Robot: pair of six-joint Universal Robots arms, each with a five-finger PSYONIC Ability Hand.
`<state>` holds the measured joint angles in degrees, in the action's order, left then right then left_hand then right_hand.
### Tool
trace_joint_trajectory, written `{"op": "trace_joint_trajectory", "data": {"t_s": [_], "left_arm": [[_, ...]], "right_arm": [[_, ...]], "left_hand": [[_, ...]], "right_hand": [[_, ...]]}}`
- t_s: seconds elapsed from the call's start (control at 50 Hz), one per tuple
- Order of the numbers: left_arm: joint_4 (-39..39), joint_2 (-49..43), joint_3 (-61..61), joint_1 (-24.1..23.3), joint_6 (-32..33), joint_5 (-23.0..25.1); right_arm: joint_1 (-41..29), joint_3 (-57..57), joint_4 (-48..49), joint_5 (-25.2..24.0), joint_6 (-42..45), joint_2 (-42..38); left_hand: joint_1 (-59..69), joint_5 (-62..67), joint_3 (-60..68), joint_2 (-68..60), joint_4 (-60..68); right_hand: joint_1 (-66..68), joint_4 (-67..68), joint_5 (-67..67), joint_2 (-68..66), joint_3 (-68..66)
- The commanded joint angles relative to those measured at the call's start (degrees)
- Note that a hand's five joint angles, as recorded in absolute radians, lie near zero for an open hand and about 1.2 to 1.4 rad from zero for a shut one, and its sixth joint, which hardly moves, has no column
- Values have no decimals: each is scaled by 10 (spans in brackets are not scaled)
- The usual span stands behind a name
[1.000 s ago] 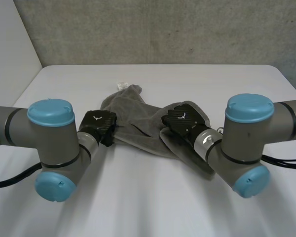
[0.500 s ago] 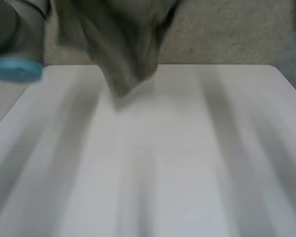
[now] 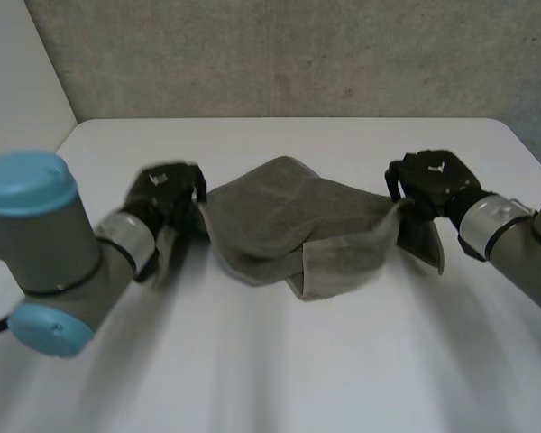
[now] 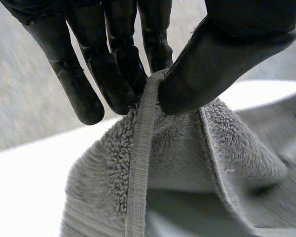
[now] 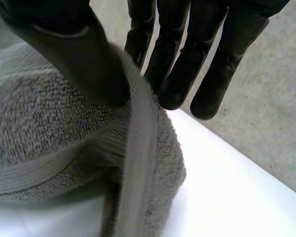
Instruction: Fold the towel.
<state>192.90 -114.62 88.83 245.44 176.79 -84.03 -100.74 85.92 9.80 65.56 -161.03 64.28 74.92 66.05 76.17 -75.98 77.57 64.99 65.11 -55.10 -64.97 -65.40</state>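
The grey towel (image 3: 293,221), centre frame, sags crumpled onto the white table (image 3: 270,361) between the left hand (image 3: 167,194) at mid-left and the right hand (image 3: 433,180) at mid-right, each pinching its hem between thumb and fingers: seemingly the spreading step, next needing an even lay-down before folding.

We see soft, even light from overhead in the head view. The table (image 3: 279,361) is bright white with no hard glare, and the wall (image 3: 298,54) behind it is a duller grey. The towel (image 3: 288,212) throws only a thin, soft-edged shadow along its near edge. In the left wrist view the table washes out almost to pure white beside the towel, while the hollow under the fold goes dark. The left hand (image 4: 222,59) and right hand (image 5: 89,59) carry faint, dull highlights on their black surfaces.
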Motion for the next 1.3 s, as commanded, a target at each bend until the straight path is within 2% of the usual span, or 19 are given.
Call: {"op": "trace_joint_trajectory", "data": {"t_s": [0.02, 0.04, 0.14, 0.3, 0.4, 0.46, 0.5, 0.62, 0.66, 0.68, 0.72, 0.78, 0.82, 1.0, 1.1, 1.22, 1.3], "left_arm": [[8, -28, 27, -11, 2, -3], [7, -27, 28, -10, 2, -3], [6, -17, 27, -6, 1, -2], [4, 5, 24, -4, 2, -2], [5, 9, 23, -5, 3, -3], [5, 10, 23, -5, 2, -4], [6, 9, 22, -5, 2, -5], [7, 6, 22, -4, 1, -7], [7, 6, 23, -2, 1, -8], [7, 6, 23, -2, 1, -8], [7, 6, 23, 0, 1, -7], [7, 6, 22, 0, 0, -7], [8, 5, 21, 0, 0, -8], [9, 1, 23, 1, 0, -8], [10, 0, 23, 1, 0, -8], [10, 1, 22, 1, 0, -8], [10, 1, 22, 1, 0, -8]], "right_arm": [[9, 5, 5, 25, 68, -12], [12, 3, -1, 34, 79, -7], [11, -5, -25, 59, 86, 11], [-11, 24, -58, 60, 85, 52], [-108, 57, -61, 61, 91, 94], [-130, 59, -61, 61, 92, 94], [-166, 55, -56, 57, 98, 83], [-205, 27, -63, 53, 149, 25], [-222, 1, -71, 62, 219, -23], [-222, 0, -71, 62, 219, -23], [-235, -27, -82, 75, 307, -69], [-236, -43, -87, 85, 344, -88], [-237, -64, -88, 111, 381, -116], [-237, -94, -86, 118, 388, -146], [-236, -105, -83, 119, 387, -156], [-234, -111, -83, 119, 389, -167], [-233, -115, -78, 119, 389, -175]], "left_hand": [[51, 40, 38, -40, 24], [51, 40, 38, -40, 24], [51, 40, 38, -40, 24], [51, 40, 38, -40, 24], [51, 40, 38, -40, 24], [51, 40, 38, -40, 24], [51, 40, 38, -40, 24], [51, 40, 38, -40, 24], [51, 40, 38, -40, 24], [51, 40, 38, -40, 24], [51, 40, 38, -40, 24], [51, 40, 38, -40, 24], [51, 40, 38, -40, 24], [51, 40, 38, -40, 24], [51, 40, 38, -40, 24], [51, 40, 38, -40, 24], [51, 40, 38, -40, 24]], "right_hand": [[-317, -318, 318, 317, 321], [-389, -390, 390, 388, 393], [-458, -459, 459, 458, 462], [-473, -475, 474, 473, 477], [-472, -473, 473, 472, 476], [-465, -466, 466, 465, 469], [-462, -463, 463, 461, 466], [-457, -458, 458, 456, 461], [-455, -456, 456, 455, 459], [-455, -456, 456, 455, 459], [-448, -449, 449, 448, 452], [-440, -441, 441, 440, 444], [-423, -424, 424, 423, 427], [-411, -412, 412, 411, 415], [-336, -337, 337, 335, 340], [-309, -310, 310, 308, 313], [-230, -231, 231, 230, 234]]}}
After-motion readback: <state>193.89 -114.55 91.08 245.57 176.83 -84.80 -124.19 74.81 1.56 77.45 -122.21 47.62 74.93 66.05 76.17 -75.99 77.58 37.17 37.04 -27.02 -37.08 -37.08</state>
